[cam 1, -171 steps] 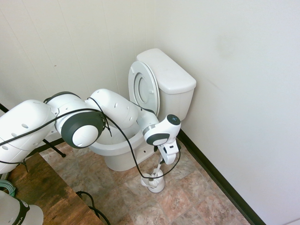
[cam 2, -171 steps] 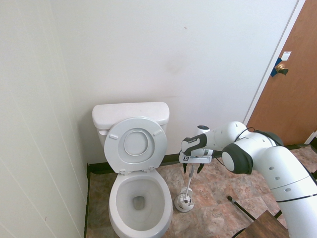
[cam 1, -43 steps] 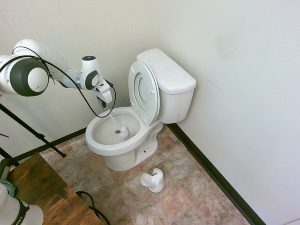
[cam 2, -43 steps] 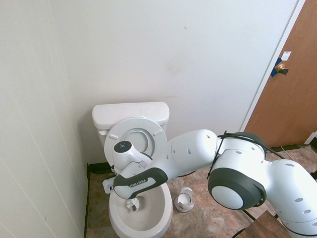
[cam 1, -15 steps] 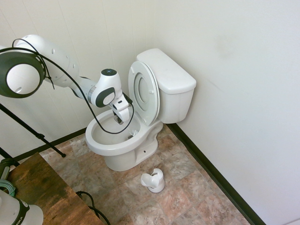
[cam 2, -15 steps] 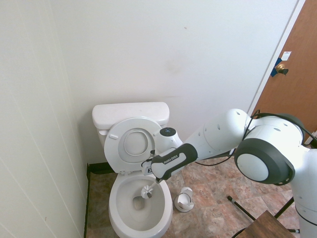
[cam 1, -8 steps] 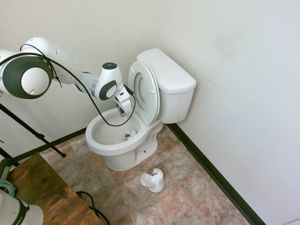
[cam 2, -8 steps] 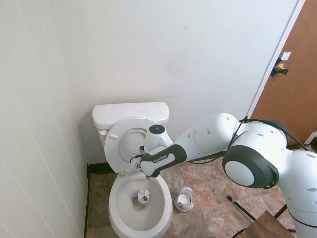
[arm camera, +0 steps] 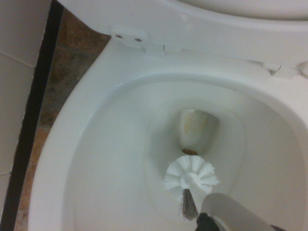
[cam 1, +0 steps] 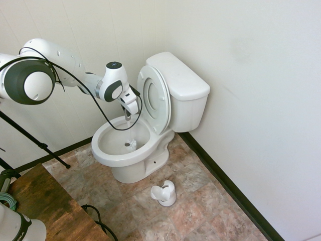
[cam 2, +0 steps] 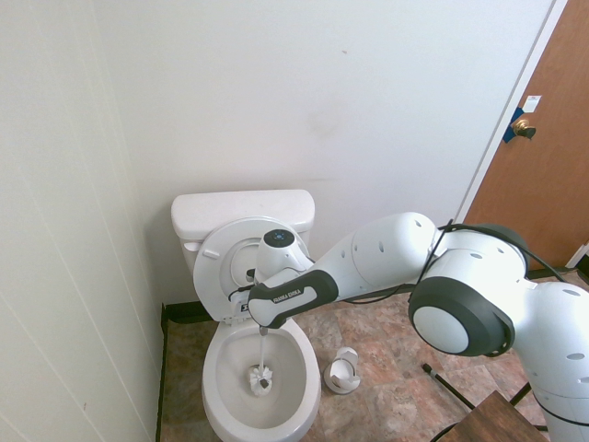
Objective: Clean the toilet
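Observation:
The white toilet [cam 1: 181, 86] stands in the corner with its seat and lid raised against the tank. My gripper [cam 1: 129, 114] hangs over the bowl [cam 2: 219, 394], shut on the thin handle of a toilet brush. The handle runs almost straight down. The white bristle head [cam 1: 131, 145] sits low inside the bowl, near the drain. In the second exterior view the gripper [cam 2: 262, 325] is just in front of the raised seat, with the brush head [cam 2: 261, 379] below it. The wrist view looks down into the bowl [arm camera: 96, 144] and shows the brush head [arm camera: 191, 175] just in front of the stained drain opening.
The small white brush holder [cam 1: 164, 193] stands on the tiled floor beside the toilet's base [cam 2: 342, 371]. A panelled wall [cam 2: 74, 276] runs close along the bowl's other side. A wooden table corner [cam 1: 45, 206] lies near the arm's base, and a brown door [cam 2: 543, 166] is further off.
Over the last second my gripper has risen and shifted across the bowl toward the panelled wall. The brush handle now hangs more upright, and the head has swept toward the drain.

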Controlling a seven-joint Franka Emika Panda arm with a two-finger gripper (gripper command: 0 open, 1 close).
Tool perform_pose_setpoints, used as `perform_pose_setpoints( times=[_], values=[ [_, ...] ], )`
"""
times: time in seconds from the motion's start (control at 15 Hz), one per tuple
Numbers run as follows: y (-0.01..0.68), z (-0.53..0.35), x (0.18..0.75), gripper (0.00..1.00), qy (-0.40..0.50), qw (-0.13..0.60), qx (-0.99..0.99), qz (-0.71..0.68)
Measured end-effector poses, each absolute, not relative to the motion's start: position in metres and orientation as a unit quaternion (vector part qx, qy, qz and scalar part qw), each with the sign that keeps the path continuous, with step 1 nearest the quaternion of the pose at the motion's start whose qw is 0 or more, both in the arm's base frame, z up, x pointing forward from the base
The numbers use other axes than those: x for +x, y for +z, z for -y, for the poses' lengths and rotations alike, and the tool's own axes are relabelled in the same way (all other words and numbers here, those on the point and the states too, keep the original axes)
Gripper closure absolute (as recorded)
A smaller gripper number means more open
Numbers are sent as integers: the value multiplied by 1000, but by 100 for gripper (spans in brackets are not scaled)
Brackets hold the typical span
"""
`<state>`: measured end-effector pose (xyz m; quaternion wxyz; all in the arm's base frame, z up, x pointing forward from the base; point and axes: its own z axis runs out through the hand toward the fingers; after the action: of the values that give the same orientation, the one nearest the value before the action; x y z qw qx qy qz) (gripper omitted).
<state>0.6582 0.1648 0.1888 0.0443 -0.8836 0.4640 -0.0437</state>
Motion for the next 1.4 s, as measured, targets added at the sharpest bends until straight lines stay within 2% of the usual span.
perform_pose_setpoints(
  times=[0.47, 0.93, 1.07, 1.4],
  values=[
    [307, -154, 625, 100, -68, 62, -882, -463],
    [438, -64, 551, 100, -98, 77, -854, -505],
    [447, -39, 539, 100, -98, 75, -844, -522],
    [421, 26, 529, 100, -84, 55, -818, -566]
  ],
)
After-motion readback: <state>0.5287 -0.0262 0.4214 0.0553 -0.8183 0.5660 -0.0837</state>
